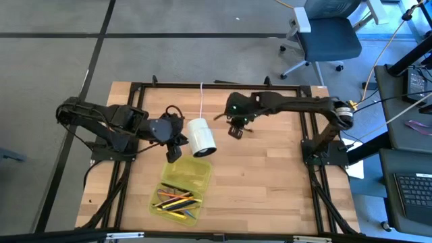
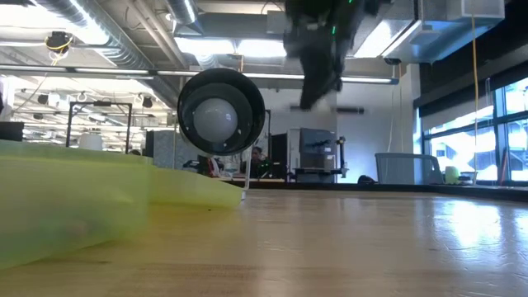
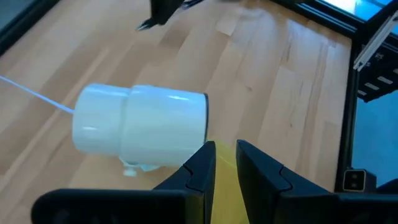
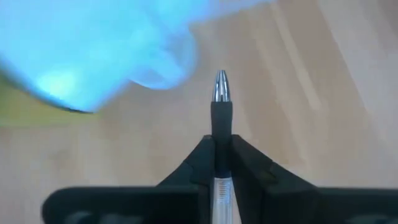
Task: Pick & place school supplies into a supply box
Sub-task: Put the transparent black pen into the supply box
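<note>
The supply box [image 1: 181, 190] lies open at the near edge of the table [image 1: 263, 182], left of centre. Its lower half holds several pens and pencils [image 1: 177, 201], yellow, orange and dark among them; the other half, nearer the arms, looks empty, though the translucent plastic makes this hard to confirm.

Just beyond the box hangs a white cylinder [image 1: 200, 136] on a thin white cord [image 1: 202, 101] that runs toward the far edge of the table.

The left gripper [image 1: 173, 152] sits at the left of the cylinder, over the far corner of the box. In the left wrist view its fingers [image 3: 198, 167] stand a narrow gap apart with nothing between them, the yellow-green plastic showing through the gap.

The right gripper [image 1: 235, 130] hangs above the table to the right of the cylinder, clear of the wood. Its fingers [image 4: 199, 163] are closed on a pen [image 4: 220, 109] with a dark grip section and a silver tip, the tip projecting forward past the fingertips.
</note>
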